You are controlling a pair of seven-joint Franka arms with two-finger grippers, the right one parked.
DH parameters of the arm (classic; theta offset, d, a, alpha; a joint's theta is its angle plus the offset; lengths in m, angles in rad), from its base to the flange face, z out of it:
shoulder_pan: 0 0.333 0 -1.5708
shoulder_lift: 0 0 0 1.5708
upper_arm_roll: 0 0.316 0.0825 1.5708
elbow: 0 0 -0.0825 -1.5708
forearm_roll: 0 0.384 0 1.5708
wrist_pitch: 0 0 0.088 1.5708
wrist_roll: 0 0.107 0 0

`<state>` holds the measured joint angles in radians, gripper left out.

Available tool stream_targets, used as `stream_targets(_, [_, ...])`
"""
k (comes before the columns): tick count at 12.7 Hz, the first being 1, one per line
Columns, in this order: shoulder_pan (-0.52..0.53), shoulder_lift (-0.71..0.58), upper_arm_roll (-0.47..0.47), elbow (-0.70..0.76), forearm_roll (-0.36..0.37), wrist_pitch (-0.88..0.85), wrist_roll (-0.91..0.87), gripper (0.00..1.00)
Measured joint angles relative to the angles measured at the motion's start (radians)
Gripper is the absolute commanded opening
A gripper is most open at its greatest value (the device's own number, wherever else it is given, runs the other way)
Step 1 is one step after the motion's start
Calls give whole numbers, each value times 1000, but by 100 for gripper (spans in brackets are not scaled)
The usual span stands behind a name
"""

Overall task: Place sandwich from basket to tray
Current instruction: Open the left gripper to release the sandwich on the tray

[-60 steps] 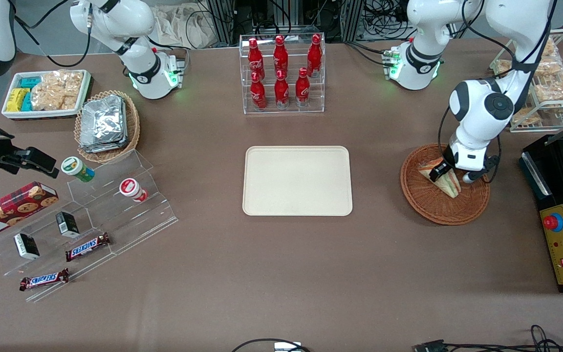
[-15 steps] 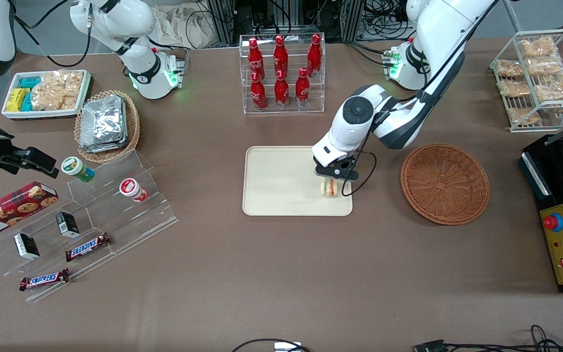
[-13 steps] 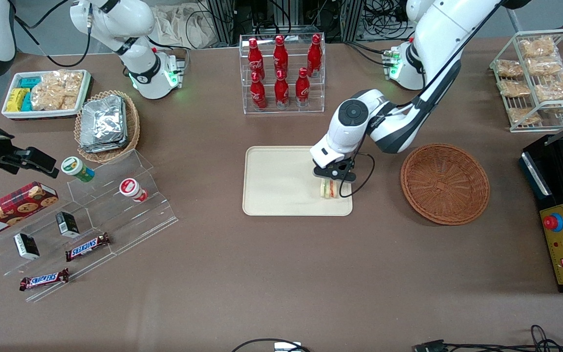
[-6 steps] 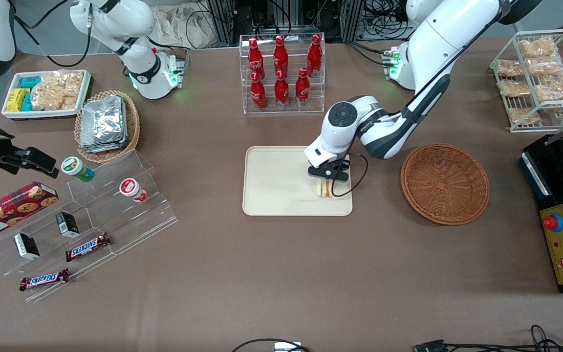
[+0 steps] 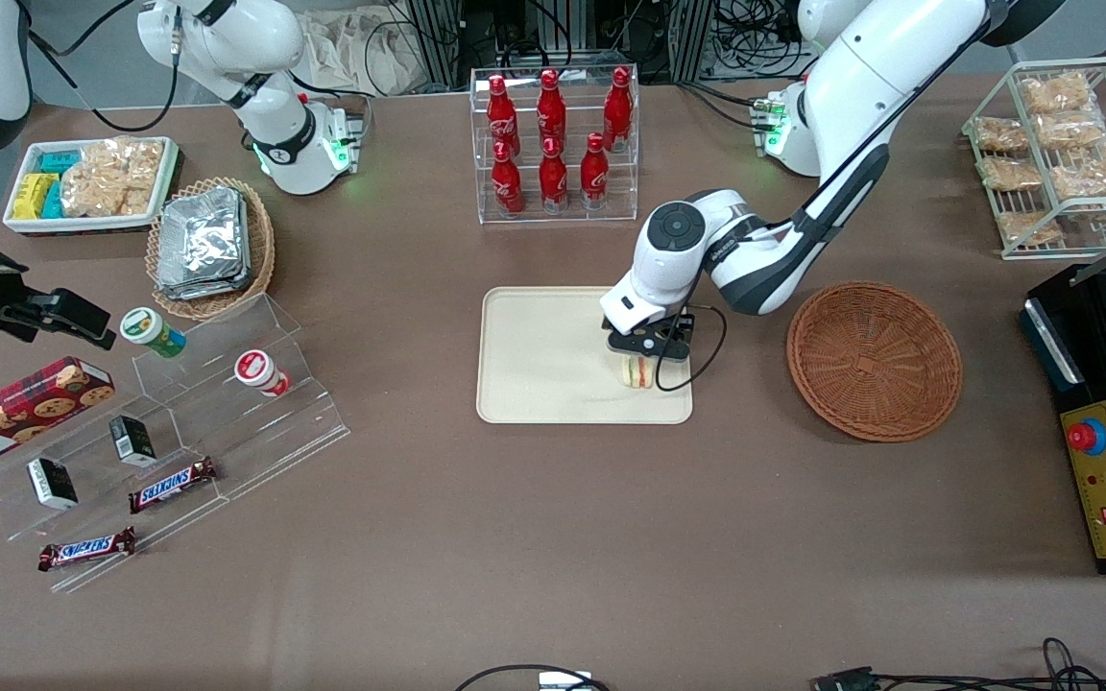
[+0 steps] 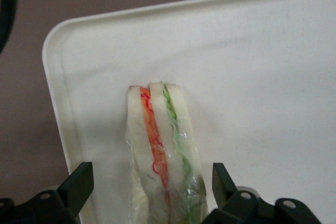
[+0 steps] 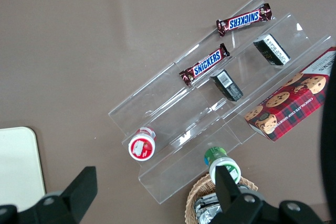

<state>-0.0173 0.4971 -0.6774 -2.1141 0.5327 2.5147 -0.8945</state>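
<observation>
Now the sandwich (image 6: 163,156) stands on edge on the tray (image 5: 534,365), near its corner closest to the emptied basket (image 5: 875,360). A few seconds ago the gripper (image 5: 647,347) pinched it; now its jaws are spread, clear of both bread sides.

**Colours and patterns on the table**

The sandwich (image 6: 163,150) is showing pale bread with red, orange and green stripes of filling; the tray (image 5: 534,355) is lying plain cream-beige; the basket (image 5: 875,360) is showing a reddish-brown weave; the black-fingered gripper (image 5: 646,347), on a white arm, is hanging over the sandwich; the bottles (image 5: 551,134) are standing red with white lettering; the table (image 5: 553,537) is lying dull brown.
</observation>
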Motion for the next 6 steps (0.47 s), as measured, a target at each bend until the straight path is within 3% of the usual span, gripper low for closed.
stream_targets(3, [37, -64, 2, 12, 0, -21, -24, 100])
stream_targets(6, [64, -111, 3, 104, -1, -182, -57, 100])
